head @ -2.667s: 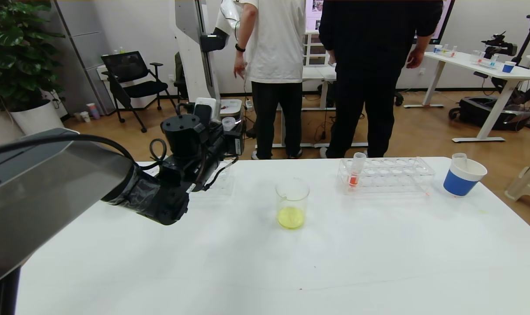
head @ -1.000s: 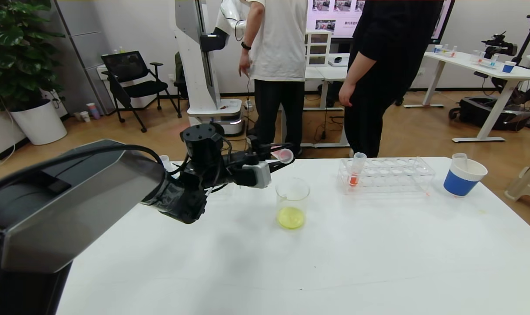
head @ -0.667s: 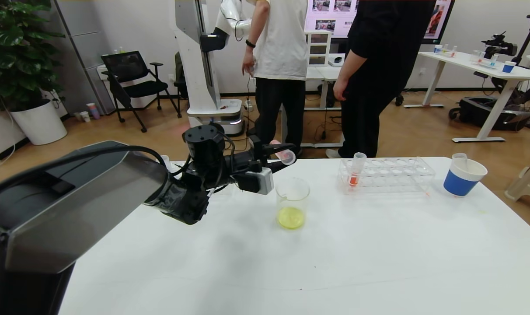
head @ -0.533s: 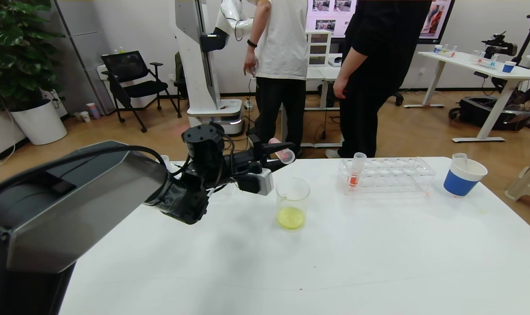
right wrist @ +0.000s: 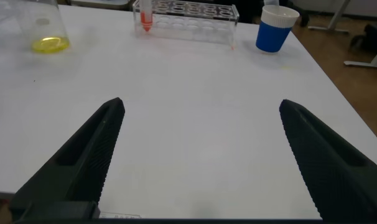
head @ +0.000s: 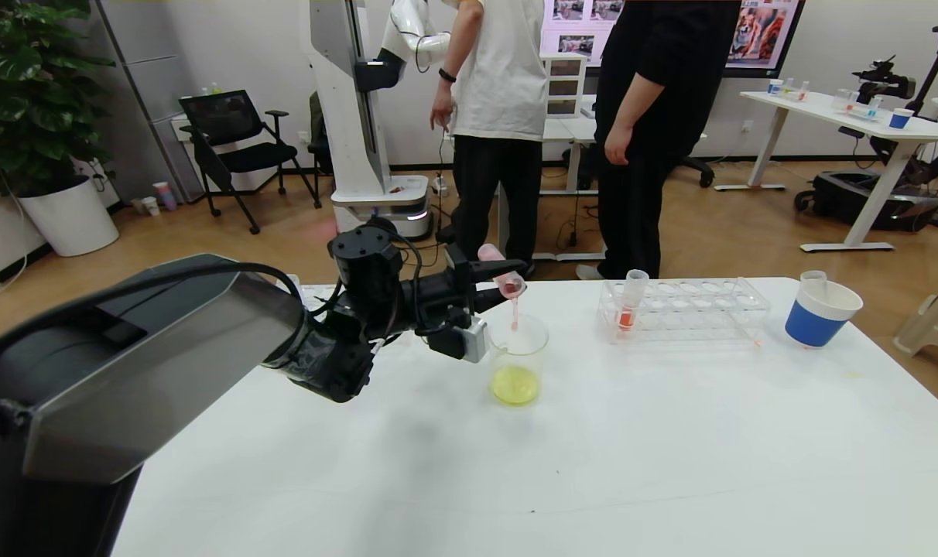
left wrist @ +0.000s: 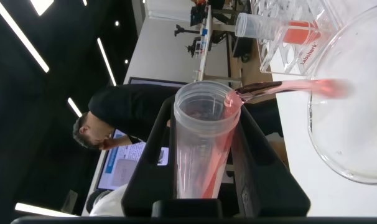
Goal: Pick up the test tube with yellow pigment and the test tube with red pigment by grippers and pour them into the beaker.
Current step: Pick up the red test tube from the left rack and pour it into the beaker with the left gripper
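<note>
One arm is at work in the head view: the left gripper (head: 494, 278), reaching from the lower left toward the frame's centre, has its jaws closed around the test tube with red pigment (head: 501, 272). The tube is tipped mouth-down just above the beaker (head: 517, 360), and a thin red stream falls from its lip into the beaker's mouth. The beaker stands upright on the white surface (head: 593, 449) near the middle of the frame, with a yellow pool at its bottom. To the right of it sits a clear tube rack (head: 686, 309) with one orange-red tube (head: 630, 300) upright at its left end, and further right a blue-and-white paper cup (head: 819, 313).

In the left wrist view the red-pigment tube fills the centre, clamped between the black fingers (left wrist: 154, 163), its open mouth facing the beaker's rim (left wrist: 338, 112) at the right edge; the red liquid runs along the tube's inner wall and spills out toward the glass. The rack (left wrist: 300, 37) with its orange-red tube shows in the upper right.

In the right wrist view the right gripper (right wrist: 201, 155) hovers low over bare surface, its jaws spread wide and holding nothing; the beaker (right wrist: 42, 25) is in the upper left corner, the rack (right wrist: 188, 15) and paper cup (right wrist: 274, 28) along the top
</note>
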`<state>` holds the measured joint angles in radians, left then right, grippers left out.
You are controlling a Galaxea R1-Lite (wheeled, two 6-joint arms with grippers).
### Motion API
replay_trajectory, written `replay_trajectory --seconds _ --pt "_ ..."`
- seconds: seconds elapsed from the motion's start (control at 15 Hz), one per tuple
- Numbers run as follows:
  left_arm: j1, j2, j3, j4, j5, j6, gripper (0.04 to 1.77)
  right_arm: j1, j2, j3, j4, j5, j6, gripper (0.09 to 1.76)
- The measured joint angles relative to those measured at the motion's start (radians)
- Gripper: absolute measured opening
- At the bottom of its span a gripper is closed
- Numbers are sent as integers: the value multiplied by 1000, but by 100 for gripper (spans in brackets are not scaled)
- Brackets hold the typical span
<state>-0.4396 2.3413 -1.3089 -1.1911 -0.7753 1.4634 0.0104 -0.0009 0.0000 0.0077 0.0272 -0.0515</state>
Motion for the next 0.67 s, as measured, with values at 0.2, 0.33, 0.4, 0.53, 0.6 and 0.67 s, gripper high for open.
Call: replay_trajectory --seconds 0.2,0.33,0.4,0.53,0.6,0.67 --pt "6 11 3 4 2 68 52 0 0 0 0 0 0 174" --pt "11 17 1 6 3 97 52 0 0 0 0 0 0 174" --pt "13 19 -1 6 3 104 52 0 0 0 0 0 0 174" --pt "20 20 -3 6 17 137 52 0 0 0 0 0 0 174" --pt "23 20 -3 6 21 148 52 0 0 0 0 0 0 174" --pt "24 20 -3 7 23 161 52 0 0 0 0 0 0 174"
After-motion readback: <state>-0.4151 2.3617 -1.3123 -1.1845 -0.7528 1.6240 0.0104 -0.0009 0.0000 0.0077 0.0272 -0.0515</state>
